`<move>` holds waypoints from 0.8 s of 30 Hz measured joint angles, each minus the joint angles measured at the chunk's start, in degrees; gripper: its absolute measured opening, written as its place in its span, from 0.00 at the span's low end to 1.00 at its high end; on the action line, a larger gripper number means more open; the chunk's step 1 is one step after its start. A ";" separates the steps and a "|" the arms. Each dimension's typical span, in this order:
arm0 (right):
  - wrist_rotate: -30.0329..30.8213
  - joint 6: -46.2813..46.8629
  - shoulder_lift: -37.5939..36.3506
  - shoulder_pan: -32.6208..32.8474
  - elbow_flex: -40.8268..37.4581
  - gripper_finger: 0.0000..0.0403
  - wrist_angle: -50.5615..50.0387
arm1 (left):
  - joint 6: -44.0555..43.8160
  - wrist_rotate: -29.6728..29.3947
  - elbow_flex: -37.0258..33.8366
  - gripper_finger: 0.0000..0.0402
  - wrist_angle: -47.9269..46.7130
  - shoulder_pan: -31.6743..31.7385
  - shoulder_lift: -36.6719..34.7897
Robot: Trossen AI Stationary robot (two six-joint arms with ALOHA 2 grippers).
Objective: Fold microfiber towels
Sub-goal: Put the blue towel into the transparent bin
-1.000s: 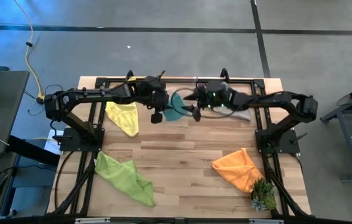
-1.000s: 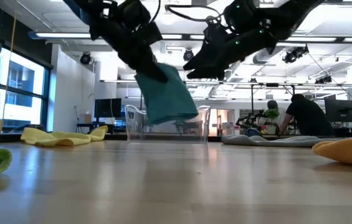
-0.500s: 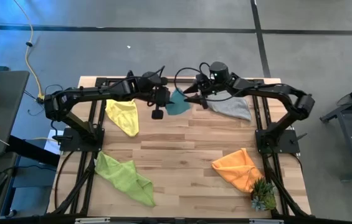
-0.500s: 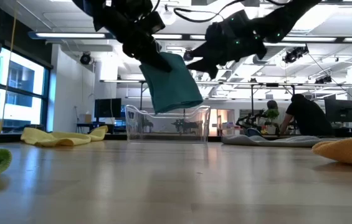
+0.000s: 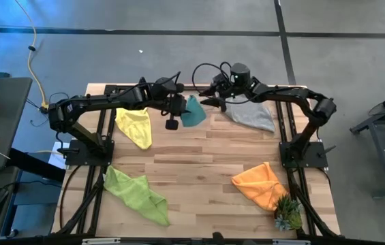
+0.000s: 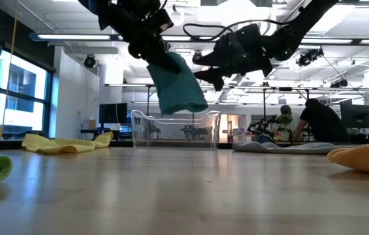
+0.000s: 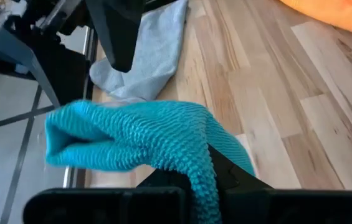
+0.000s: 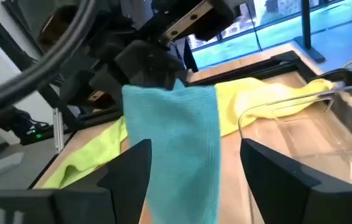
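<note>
**Teal towel held aloft between two arms**

High view: we see the left pincer (image 5: 176,107) clamped shut on the teal towel (image 5: 193,112), holding it at the tabletop's (image 5: 199,160) far edge. The right pincer (image 5: 214,95) hovers just beside it with its fingers spread wide and nothing between them. Around them lie the yellow towel (image 5: 135,127), the grey towel (image 5: 252,116), the lime green towel (image 5: 135,192) and the orange towel (image 5: 261,183), all crumpled. A small spiky plant (image 5: 287,214) stands at the orange towel's near corner.

Low view: the teal towel (image 6: 177,85) hangs clear of the tabletop, in front of a clear plastic bin (image 6: 175,130). The right pincer (image 6: 205,68) sits just beside the cloth, apart from it. People work in the room beyond.

Left wrist view: the teal towel (image 7: 132,140) bunches over the closed fingers; the grey towel (image 7: 147,53) lies behind, partly blocked by the other arm.

Right wrist view: the hanging teal towel (image 8: 179,143) fills the gap ahead of the spread fingers (image 8: 132,171), screening the yellow towel (image 8: 256,102); the bin's rim (image 8: 288,102) shows alongside.
</note>
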 joint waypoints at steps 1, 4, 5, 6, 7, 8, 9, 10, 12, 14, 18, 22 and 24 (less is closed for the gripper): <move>-0.09 -0.03 0.22 -0.02 0.00 0.59 -0.04 | 0.49 0.00 0.00 0.00 0.18 -0.13 0.00; -1.60 -0.02 1.40 0.15 0.00 0.59 -0.48 | 2.10 0.02 0.00 0.00 0.92 -0.45 0.00; -3.17 0.13 1.73 0.18 0.00 0.59 -0.48 | 2.63 0.04 0.00 0.00 0.95 -0.60 0.00; -4.56 0.62 2.02 0.38 0.00 0.59 -0.10 | 3.12 0.01 0.00 0.00 0.95 -0.72 0.00; -5.87 1.53 2.24 0.55 0.00 0.59 0.27 | 3.22 0.01 0.00 0.00 0.95 -0.77 0.00; -6.55 2.16 2.32 0.65 0.00 0.59 0.33 | 3.23 0.03 0.00 0.00 0.95 -0.79 0.00; -6.69 2.44 2.32 0.99 0.00 0.59 0.42 | 3.23 -0.01 0.00 0.00 0.99 -0.89 0.00; -6.74 2.38 2.32 1.32 0.00 0.59 0.42 | 3.23 -0.05 0.00 0.00 0.99 -1.07 0.02; -6.76 1.41 2.32 2.35 0.00 0.59 0.45 | 3.21 -0.76 0.00 0.00 1.15 -1.09 0.00; -6.60 -0.34 2.32 3.41 0.00 0.59 0.52 | 3.15 -1.37 0.00 0.00 1.32 -1.09 0.00; -3.06 -3.62 2.32 4.92 0.00 0.59 0.47 | 2.99 -1.41 0.00 0.00 1.25 -1.09 0.02; 2.41 -3.43 2.32 4.09 0.00 0.58 0.55 | 2.96 -1.73 0.00 0.00 1.17 -1.23 0.02; 3.40 -2.31 2.32 3.46 0.00 0.58 1.12 | 3.23 -1.77 0.00 0.00 1.00 -1.42 0.02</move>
